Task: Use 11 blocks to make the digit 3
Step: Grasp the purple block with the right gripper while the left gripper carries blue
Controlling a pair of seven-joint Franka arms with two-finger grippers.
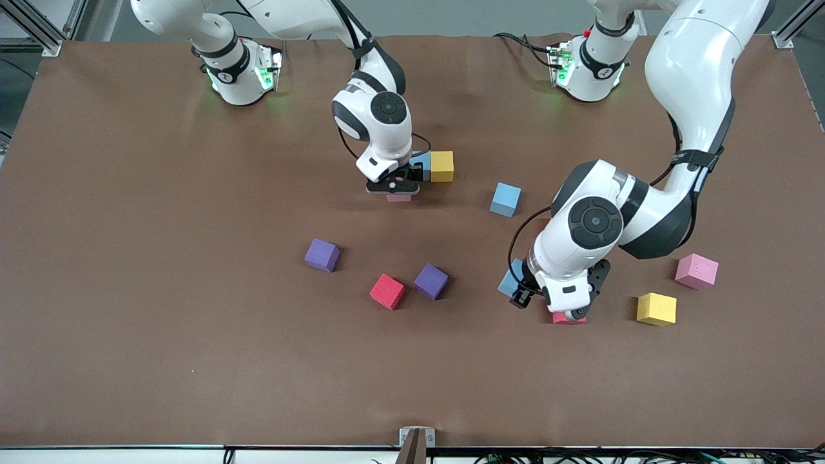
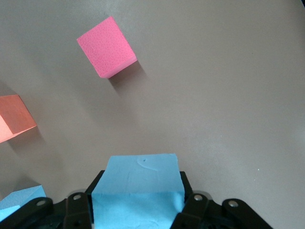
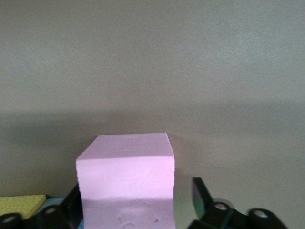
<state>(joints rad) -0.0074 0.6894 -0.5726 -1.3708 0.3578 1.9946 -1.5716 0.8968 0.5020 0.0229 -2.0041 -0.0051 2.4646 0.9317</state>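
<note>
Front view: barely begun. Only three cubes together on the table [image 1: 129, 361]: yellow block [image 1: 441, 165], a light blue block [image 1: 422, 164] touching it toward the right arm's end, and a pale pink block [image 1: 398, 197] just beside that pair, nearer the front camera than the yellow block. Right gripper [image 1: 394, 187] low over the pale pink block. Scattered loose, all nearer the camera than the yellow block: two purple blocks [image 1: 321, 254] [image 1: 430, 281] and a red block [image 1: 387, 291] toward the right arm's end; a second light blue block [image 1: 506, 198], a pink block [image 1: 696, 270], a second yellow block [image 1: 656, 309] and a red block [image 1: 567, 317] toward the left arm's end. Left gripper [image 1: 535, 295] raised above these last, well apart from the yellow block. Left wrist view: jaws pinching a light blue cube [image 2: 136, 188]; red cube [image 2: 107, 46] and orange cube [image 2: 14, 117] on the table near it. Right wrist view: jaws spread, one finger [image 3: 200, 191] clear of the pale pink block, which sits on the table with a yellow edge just beside it. By judgement, one bar hardly started; eight cubes or so left to bring over, no column and no second or third bar yet.
</note>
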